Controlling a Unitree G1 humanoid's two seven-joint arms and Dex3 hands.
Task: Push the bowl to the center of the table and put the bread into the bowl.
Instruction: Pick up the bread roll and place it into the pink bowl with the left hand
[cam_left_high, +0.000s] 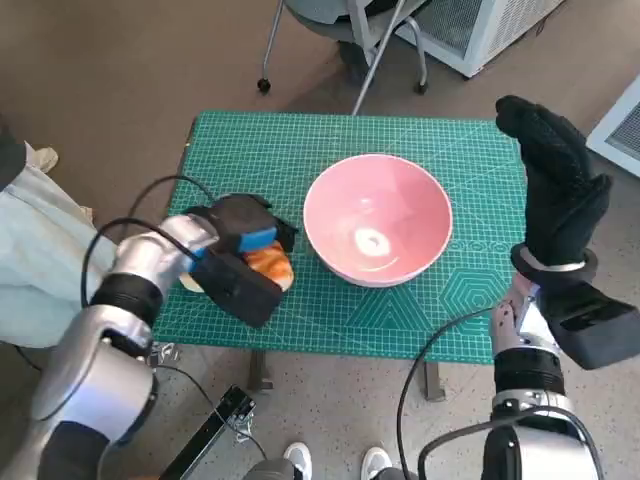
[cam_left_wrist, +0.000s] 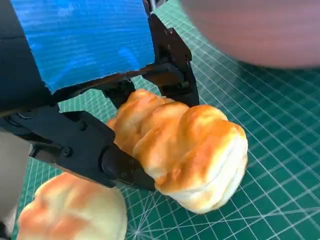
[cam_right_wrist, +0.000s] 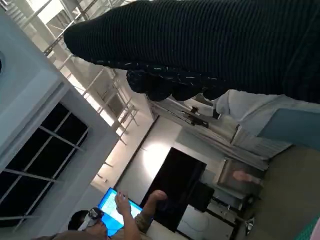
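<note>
A pink bowl (cam_left_high: 377, 218) stands near the middle of the green cutting mat (cam_left_high: 250, 150), empty. My left hand (cam_left_high: 240, 250) is at the mat's front left and grips a golden bread roll (cam_left_high: 270, 265) (cam_left_wrist: 185, 150) between its black fingers (cam_left_wrist: 90, 150). The roll sits just left of the bowl, low over the mat. A second, paler piece of bread (cam_left_wrist: 70, 215) lies on the mat beside the held one. My right hand (cam_left_high: 555, 180), in its black glove, is raised to the right of the bowl with fingers held together, holding nothing.
The mat covers the small table up to its edges. A chair's legs and wheels (cam_left_high: 340, 60) stand beyond the far edge, with a white cabinet (cam_left_high: 480, 30) behind. A person's pale trouser leg (cam_left_high: 30, 250) is at the left. The right wrist view shows a seated person (cam_right_wrist: 125, 220).
</note>
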